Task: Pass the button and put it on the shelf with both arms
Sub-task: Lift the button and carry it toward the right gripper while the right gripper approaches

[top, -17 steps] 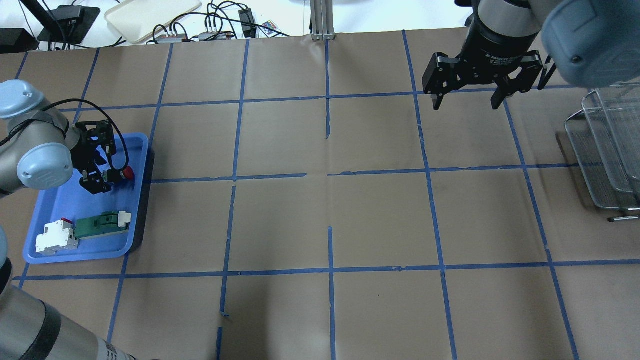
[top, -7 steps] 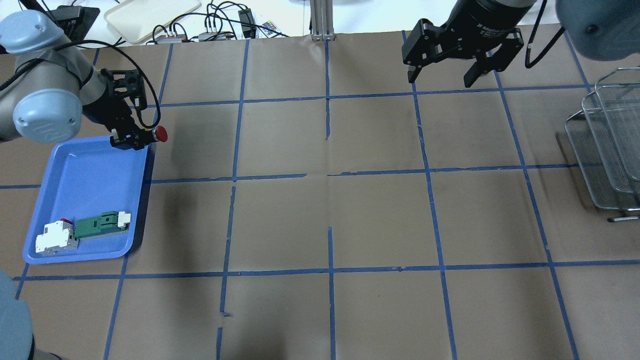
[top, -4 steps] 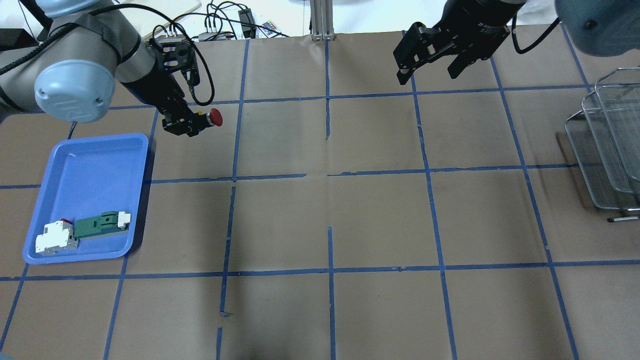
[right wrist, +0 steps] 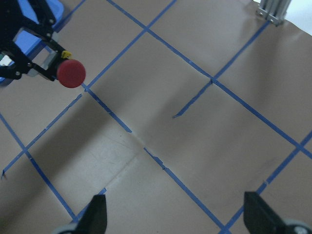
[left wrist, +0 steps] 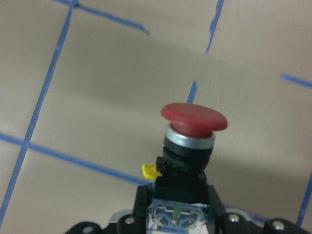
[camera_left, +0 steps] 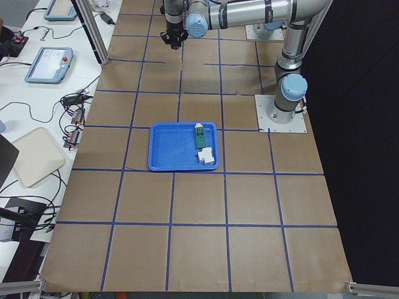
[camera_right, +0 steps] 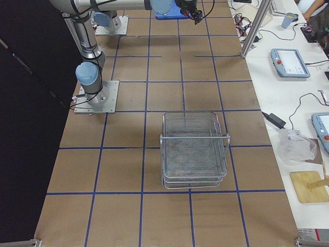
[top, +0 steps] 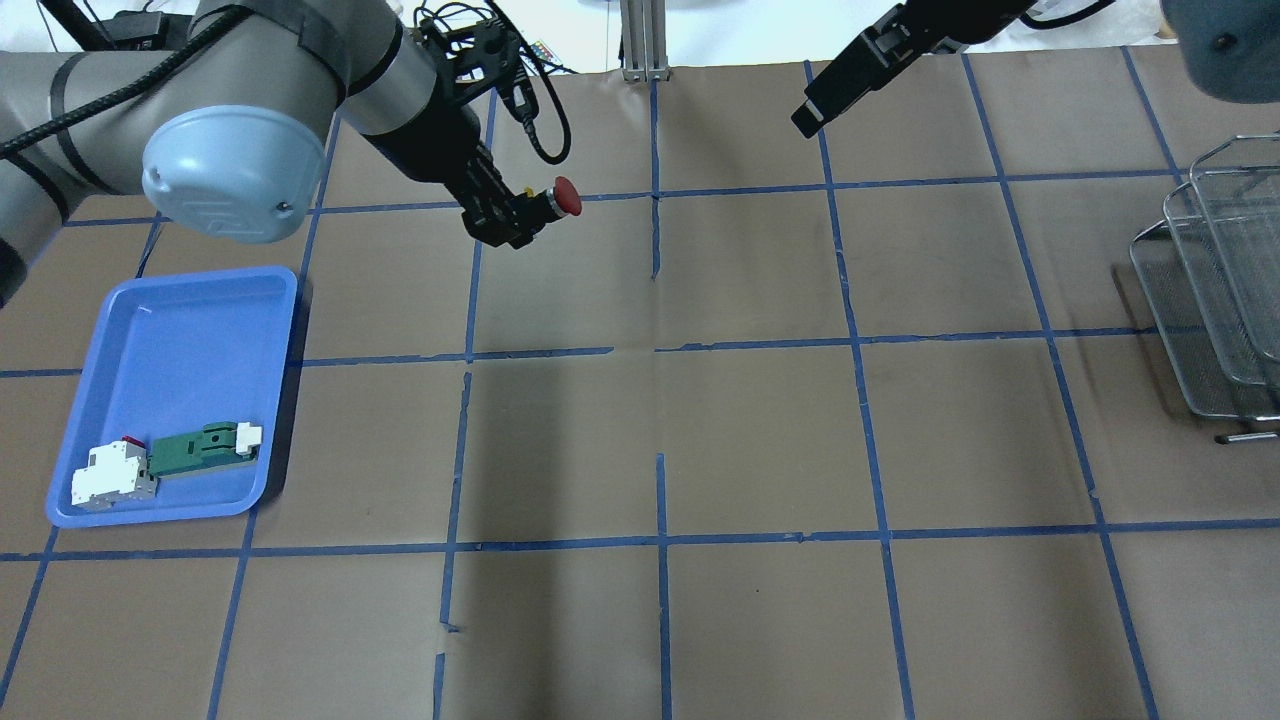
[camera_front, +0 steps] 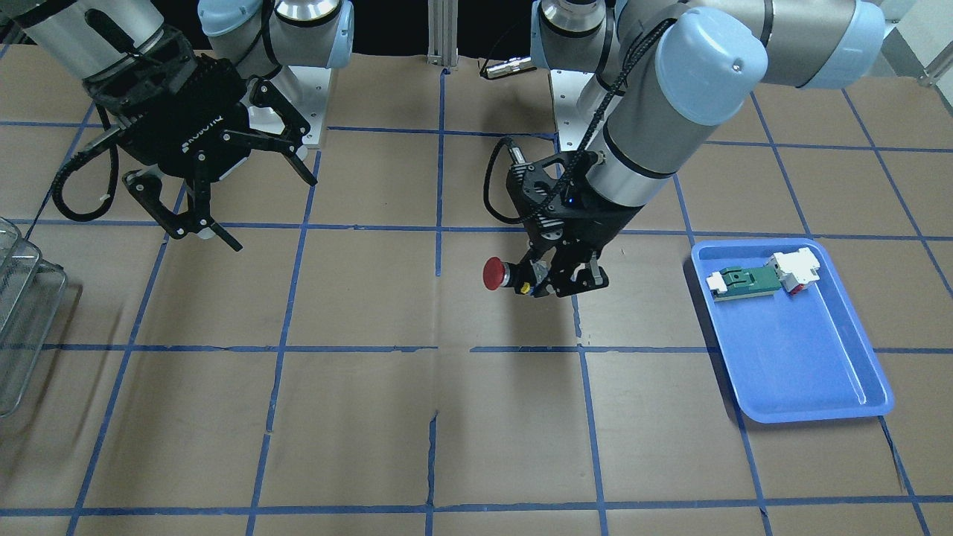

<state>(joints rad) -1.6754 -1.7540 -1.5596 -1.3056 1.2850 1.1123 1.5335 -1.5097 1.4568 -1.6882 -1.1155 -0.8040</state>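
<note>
The red mushroom-head button [top: 567, 196] is held by its black-and-silver body in my left gripper [top: 508, 216], above the table's far centre-left, red head pointing toward the right arm. It shows in the front-facing view [camera_front: 493, 273] with the left gripper [camera_front: 537, 281] shut on it, and in the left wrist view [left wrist: 194, 117]. My right gripper [camera_front: 273, 214] is open and empty, apart from the button. The right wrist view shows the button [right wrist: 71, 73] at upper left. The wire-mesh shelf [top: 1215, 300] stands at the table's right edge.
A blue tray [top: 170, 330] at the left holds a green-and-white connector part [top: 200, 448] and a white breaker [top: 110, 475]. Blue tape lines grid the brown table. Cables and an aluminium post [top: 640, 40] lie along the far edge.
My left gripper has lifted the button out of the blue tray and carried it right toward the table's centre. My right gripper has moved left and further back, staying open.
</note>
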